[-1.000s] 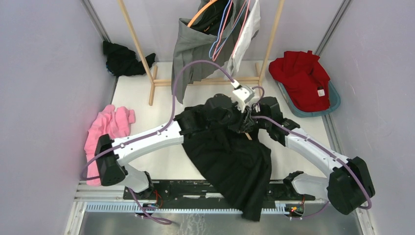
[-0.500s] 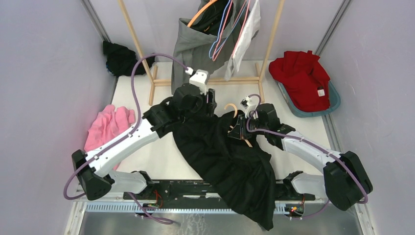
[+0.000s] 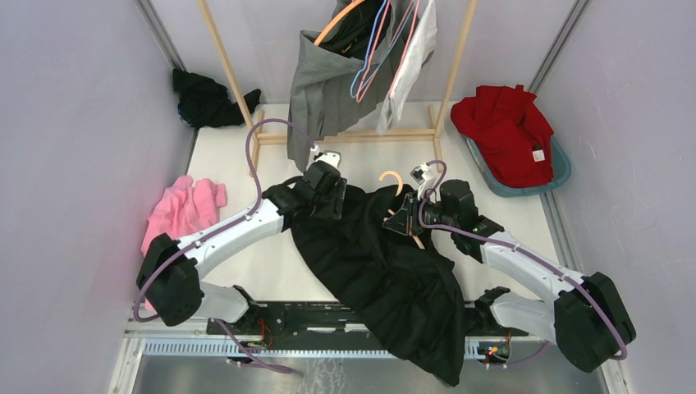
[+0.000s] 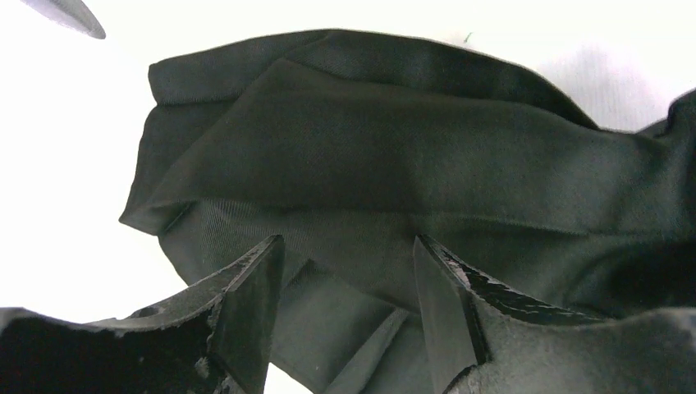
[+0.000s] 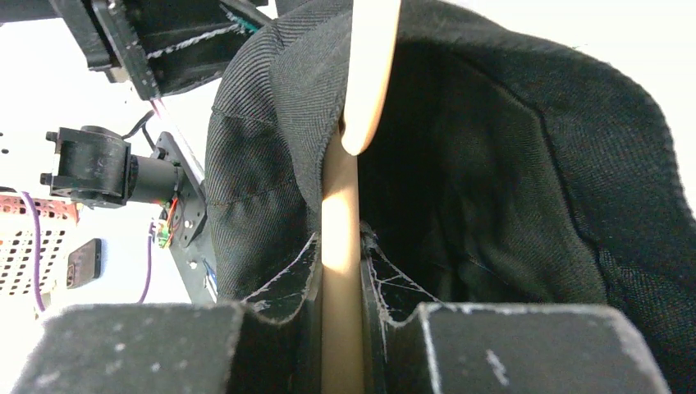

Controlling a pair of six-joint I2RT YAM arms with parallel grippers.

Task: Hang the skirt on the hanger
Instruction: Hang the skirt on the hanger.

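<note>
White bench (image 3: pixel 279 271) carries the black skirt (image 3: pixel 386 271), which runs from the near edge to the middle. Right pincer (image 5: pixel 341 279) is clamped on the wooden hanger (image 5: pixel 338 222), with skirt cloth draped around it. Left pincer (image 4: pixel 346 246) stands apart over the skirt's far-left edge. Farther back stands a clothes rack (image 3: pixel 224 61).

**A robot test cell in a lab**

Plain lilac walls (image 3: pixel 74 123) with metal corner posts (image 3: pixel 160 33) close in a white table (image 3: pixel 222 164). Two robot arms (image 3: pixel 238 230) sit bolted to a rail (image 3: pixel 328 316) at the bottom edge (cables exposed). A wooden clothes rack (image 3: pixel 228 72) stands at top centre.
</note>
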